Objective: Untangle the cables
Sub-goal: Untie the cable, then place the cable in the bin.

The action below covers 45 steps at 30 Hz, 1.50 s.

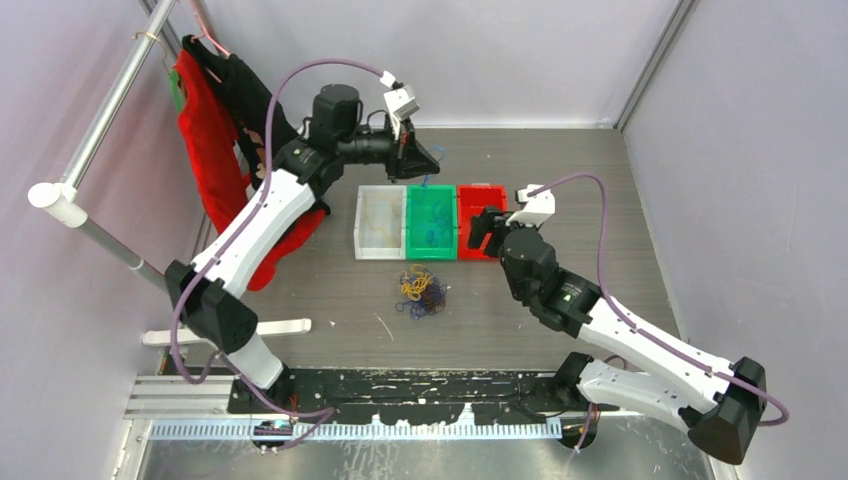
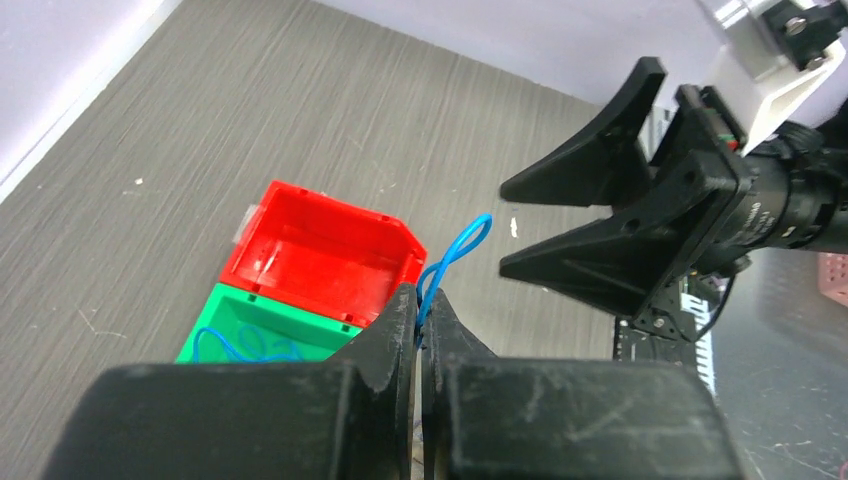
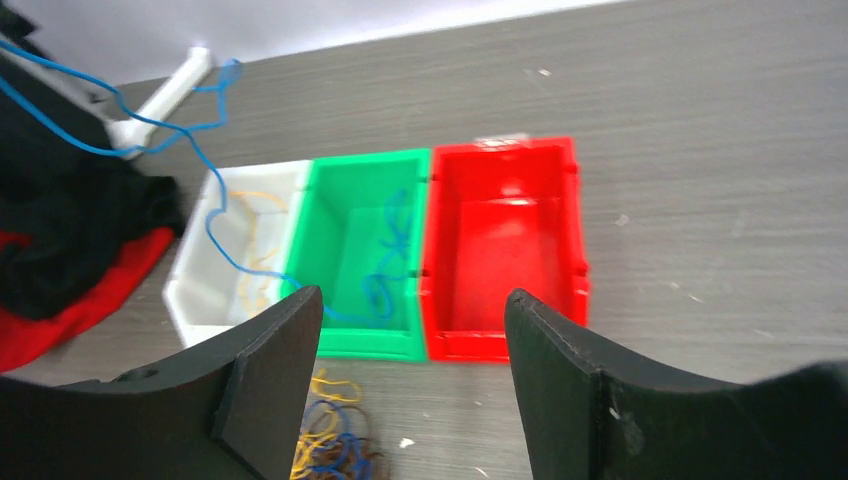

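Closed left gripper [image 2: 420, 320] is pinching one blue cable [image 2: 455, 250], the pinch showing in its wrist view and the top view; right gripper [image 3: 412, 300] is hovering spread over the red bin [image 3: 505, 345]; tangled cables [image 1: 423, 290] are lying before the green bin [image 1: 432, 256].

touching in a row at centre: white bin [image 1: 381, 254], green bin [image 1: 431, 254], red bin [image 1: 482, 189]; upper left, hanging red garment [image 1: 205, 150].

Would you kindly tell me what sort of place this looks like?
Probably a robotics lab test cell: a left arm and right arm bolted at a grey table, plain walls closing it in, and three sorting bins.
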Each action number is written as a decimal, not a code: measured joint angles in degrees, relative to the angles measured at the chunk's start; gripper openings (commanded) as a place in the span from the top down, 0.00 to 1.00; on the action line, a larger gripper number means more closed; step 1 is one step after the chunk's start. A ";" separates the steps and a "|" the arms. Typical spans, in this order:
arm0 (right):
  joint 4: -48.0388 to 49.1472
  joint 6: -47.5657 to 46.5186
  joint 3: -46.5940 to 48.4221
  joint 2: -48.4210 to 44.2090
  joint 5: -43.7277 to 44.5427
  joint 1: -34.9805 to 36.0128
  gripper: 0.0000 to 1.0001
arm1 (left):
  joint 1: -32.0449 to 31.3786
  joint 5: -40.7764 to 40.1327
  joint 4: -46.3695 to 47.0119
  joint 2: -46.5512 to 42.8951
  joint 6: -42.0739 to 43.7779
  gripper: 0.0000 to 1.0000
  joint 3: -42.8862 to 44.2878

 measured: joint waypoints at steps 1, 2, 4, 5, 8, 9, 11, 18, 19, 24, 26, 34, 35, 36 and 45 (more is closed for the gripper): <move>-0.81 0.66 -0.85 -0.74 -0.04 -1.20 0.28 | 0.00 -0.17 0.04 1.60 0.28 1.00 0.92; -1.62 1.25 -1.60 -1.42 -0.07 -2.32 0.28 | 0.00 -0.37 0.13 2.82 0.48 1.00 1.64; -2.99 2.21 -2.91 -2.75 -0.11 -4.33 0.28 | 0.00 -0.70 0.26 5.18 1.25 1.00 3.02; -3.63 2.64 -3.28 -3.34 -0.11 -5.05 0.28 | 0.00 -0.96 0.37 6.16 1.75 1.00 3.48; -4.96 3.58 -4.17 -4.98 -0.37 -6.34 0.29 | -0.11 -1.73 0.46 8.44 4.20 1.00 4.22; -5.29 3.82 -4.50 -5.60 -0.52 -6.64 0.29 | -0.17 -2.36 0.39 9.03 5.55 1.00 4.22; -5.75 4.37 -5.20 -6.82 -0.76 -7.06 0.29 | -0.50 -3.82 0.39 10.08 8.87 1.00 4.22; -6.93 5.64 -7.48 -10.54 -1.20 -7.50 0.29 | -1.53 -6.93 0.50 13.77 15.02 1.00 5.40; -7.17 5.84 -7.85 -10.97 -1.20 -7.52 0.29 | -1.70 -7.23 0.55 14.38 15.39 1.00 5.86; -7.80 6.34 -9.07 -12.09 -1.51 -7.76 0.30 | -3.54 -8.28 1.62 15.52 18.64 1.00 6.25; -8.04 6.45 -9.31 -12.37 -1.62 -7.78 0.30 | -4.33 -8.66 1.92 15.54 20.41 1.00 6.25; -8.90 6.97 -9.73 -14.05 -1.81 -7.82 0.30 | -5.42 -9.75 2.49 15.43 21.94 1.00 5.14; -8.92 7.06 -9.79 -14.40 -1.81 -7.85 0.30 | -5.46 -9.92 2.51 15.34 21.03 1.00 4.20; -8.96 7.21 -9.84 -14.69 -1.81 -7.87 0.30 | -5.55 -9.97 2.49 15.32 20.20 1.00 3.34; -10.49 8.09 -10.27 -15.34 -1.81 -7.89 0.31 | -7.10 -10.10 0.76 15.32 11.72 1.00 -1.73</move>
